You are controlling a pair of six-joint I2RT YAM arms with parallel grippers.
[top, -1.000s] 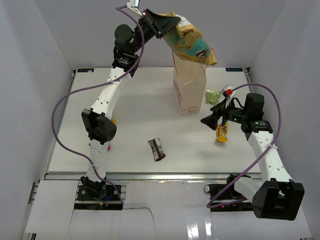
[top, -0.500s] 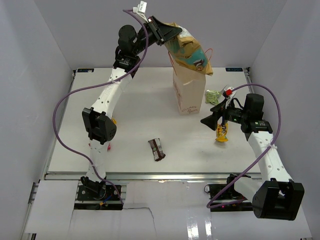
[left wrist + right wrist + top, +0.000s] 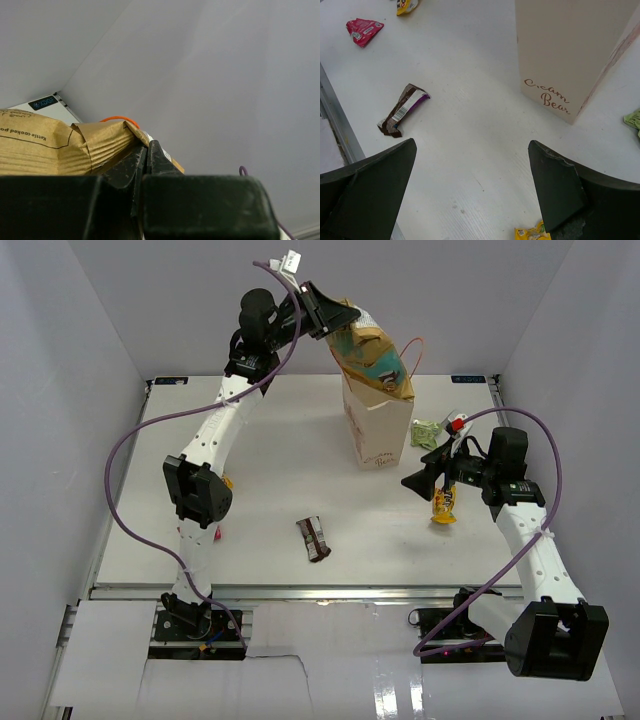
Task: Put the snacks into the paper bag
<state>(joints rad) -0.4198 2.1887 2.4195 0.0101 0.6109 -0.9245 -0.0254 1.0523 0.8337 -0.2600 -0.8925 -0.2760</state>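
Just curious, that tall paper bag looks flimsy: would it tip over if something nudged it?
Probably fairly easily: the paper bag stands tall on a narrow base, with nothing bracing it. Its thin paper looks light, so a sideways push from the tan pouch in the left gripper might slide or topple it.

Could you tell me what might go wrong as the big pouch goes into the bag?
The left hand holds the tan pouch tilted at the mouth of the paper bag. It looks about as wide as the opening, so a corner may catch the rim and tip the bag, which nothing steadies. The orange handle beside it could also snag.
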